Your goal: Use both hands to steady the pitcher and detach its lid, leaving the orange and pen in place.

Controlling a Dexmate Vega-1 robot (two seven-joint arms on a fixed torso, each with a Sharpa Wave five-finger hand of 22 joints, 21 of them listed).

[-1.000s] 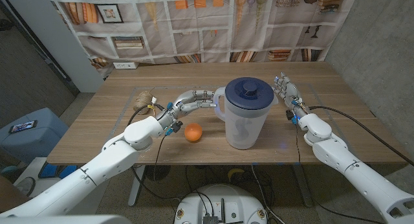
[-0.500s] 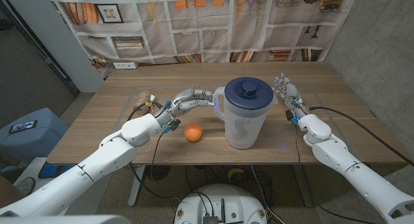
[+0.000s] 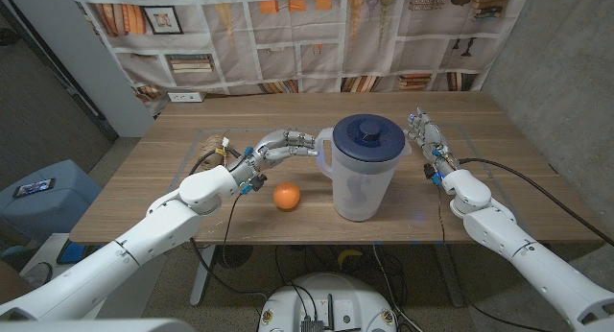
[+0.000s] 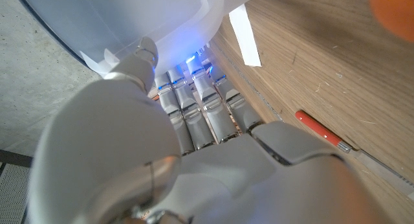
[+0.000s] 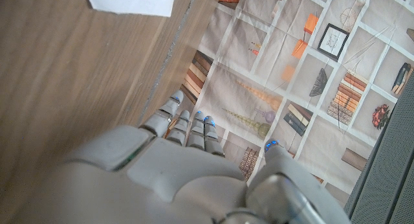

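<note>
item 1: clear plastic pitcher (image 3: 362, 183), dark blue round lid (image 3: 368, 135) seated on top, standing upright near the table's (image 3: 144, 178) front edge, about midway along it.
item 2: round orange fruit (image 3: 286, 196), just beside the pitcher on the robot's left, apart from it.
item 3: red pen (image 4: 323, 131), lying on the wood beside the left hand.
item 4: left hand (image 3: 278, 148), fingers (image 4: 202, 107) reaching to the white handle; whether they grasp it cannot be told.
item 5: right hand (image 3: 423, 135), fingers extended and released, near the lid, holding nothing.
risk: lid pulled before the handle is firmly held, tipping the pitcher onto the orange; left forearm brushing the orange or pen.
</note>
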